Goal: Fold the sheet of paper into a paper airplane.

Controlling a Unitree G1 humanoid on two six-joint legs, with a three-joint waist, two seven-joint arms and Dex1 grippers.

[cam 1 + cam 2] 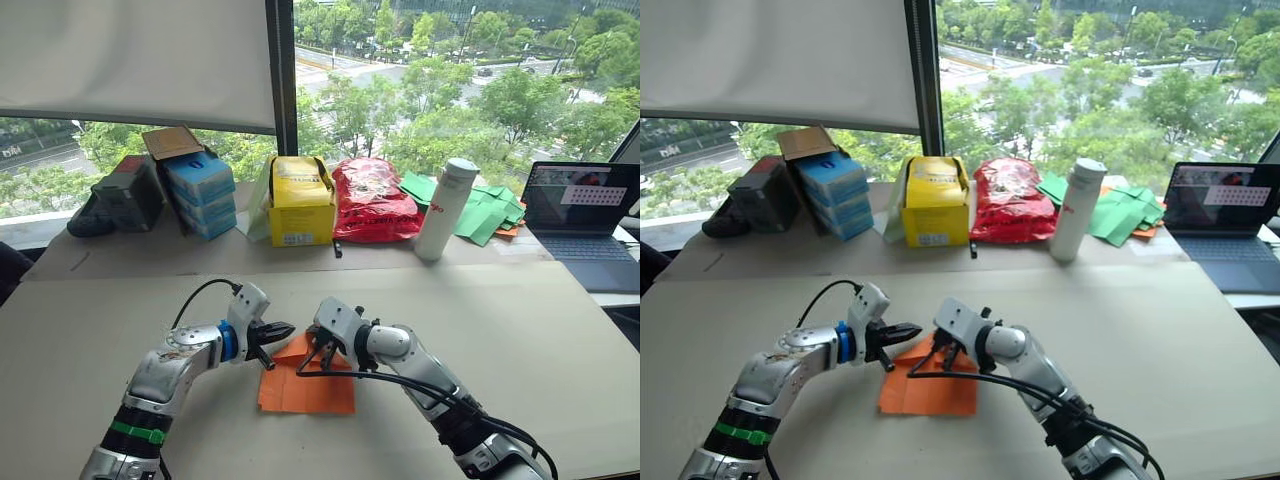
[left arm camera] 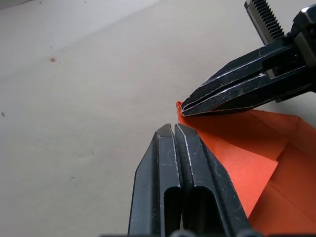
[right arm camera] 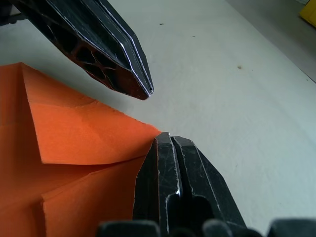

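Observation:
The sheet of paper (image 1: 305,392) is bright orange and lies flat on the table (image 1: 520,330) between my arms. Its far corners are folded in, so the far end comes to a point. My left gripper (image 1: 288,329) is shut with nothing in it and hovers just beyond that point, coming in from the left. My right gripper (image 1: 318,357) is also shut, its tip resting at the paper's pointed end (image 3: 148,132). In the left wrist view my own shut fingers (image 2: 168,163) stand beside the folded flap (image 2: 247,163), with the right gripper (image 2: 183,109) close above it.
Along the window at the table's far side stand blue boxes (image 1: 200,192), a yellow box (image 1: 300,200), a red bag (image 1: 372,198) and a white bottle (image 1: 445,208). Green paper pieces (image 1: 490,210) and an open laptop (image 1: 585,215) sit at the far right.

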